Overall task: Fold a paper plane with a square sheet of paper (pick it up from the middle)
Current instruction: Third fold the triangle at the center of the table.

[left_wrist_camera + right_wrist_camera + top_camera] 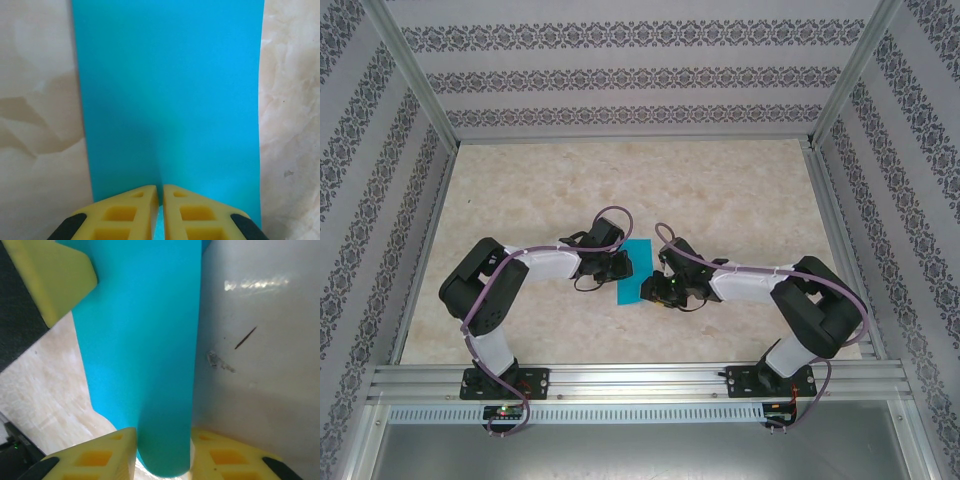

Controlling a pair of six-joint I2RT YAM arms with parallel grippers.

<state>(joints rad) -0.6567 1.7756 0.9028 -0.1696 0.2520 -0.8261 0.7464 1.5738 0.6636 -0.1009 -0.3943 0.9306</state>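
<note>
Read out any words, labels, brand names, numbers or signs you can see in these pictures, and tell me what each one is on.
No readable text in any view.
The square sheet of paper: plain teal, nothing printed on it.
The wallpaper: only an ornamental pattern, no letters.
The circuit board at the left arm's base: any marking is too small to read.

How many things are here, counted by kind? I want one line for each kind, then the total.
Teal-blue sheet of paper: 1
Robot arms: 2 (left arm, right arm)
Total: 3
</note>
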